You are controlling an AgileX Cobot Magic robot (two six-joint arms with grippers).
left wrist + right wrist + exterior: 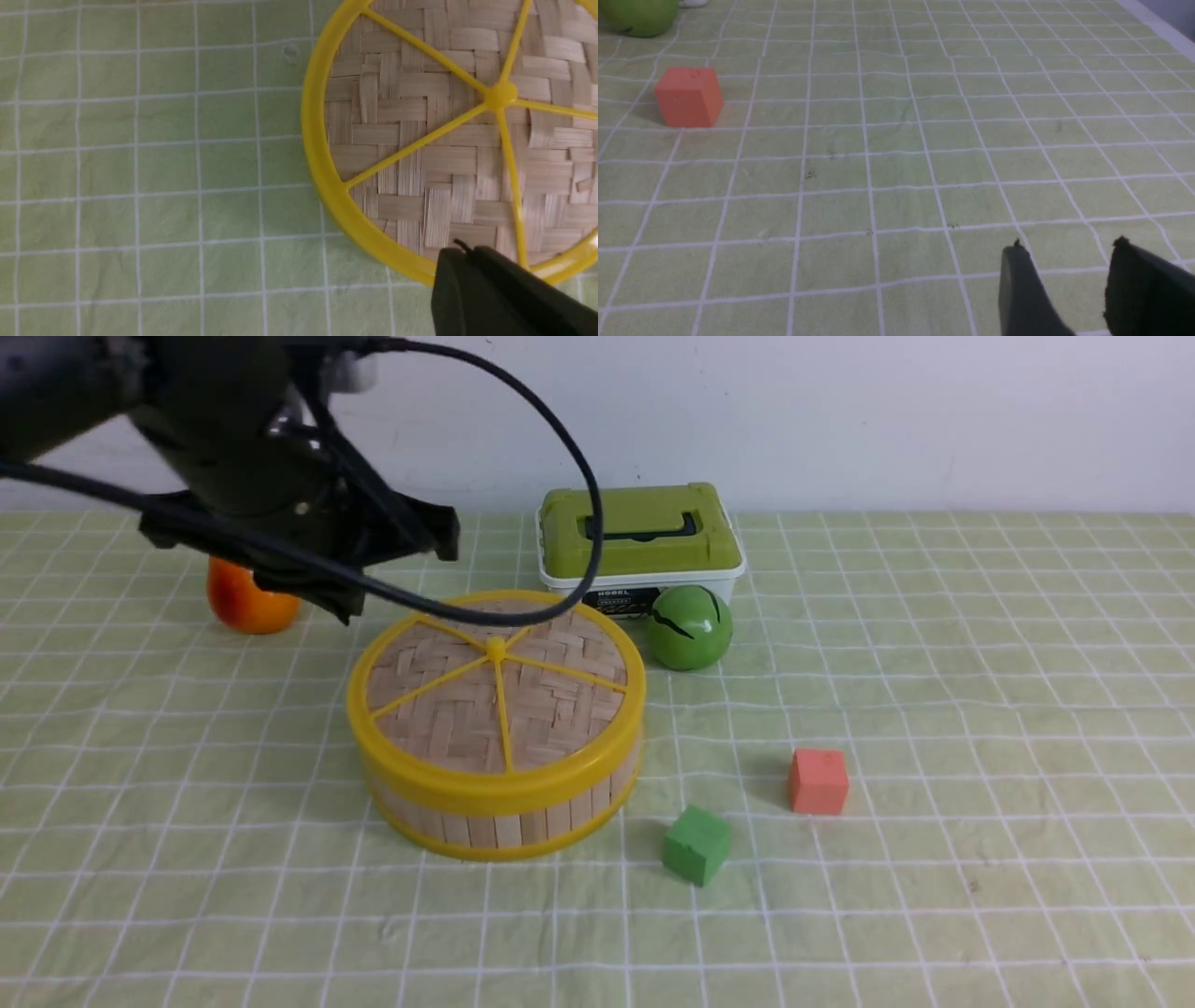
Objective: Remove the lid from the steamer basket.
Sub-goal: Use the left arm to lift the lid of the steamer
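On the counter [1008, 896], left of centre, the steamer basket [507, 827] is seen upright, capped by its lid [560, 719]; the lid is round, so no long axis is offered. From the left gripper [347, 609], the lid lies toward the robot's right and somewhat nearer the robot. The left arm [252, 467] is judged the nearer one and the better placed. Its cable [537, 616] is seen crossing the lid's far part in the front view; whether it touches cannot be told.

Behind and right of the lid, room is narrowed by the white box [644, 537] and the green ball [691, 627]; more bare cloth is seen on the near and left sides. The left gripper is pressed together, pinching nothing; the right gripper [1064, 242] is spread and well apart from the lid. For a grasp, a shift rightward to the centre knob [496, 649] (small, but proud of the spokes), then opening and descent, seems called for. Near the basket's right side, the green cube [697, 845] is noted.
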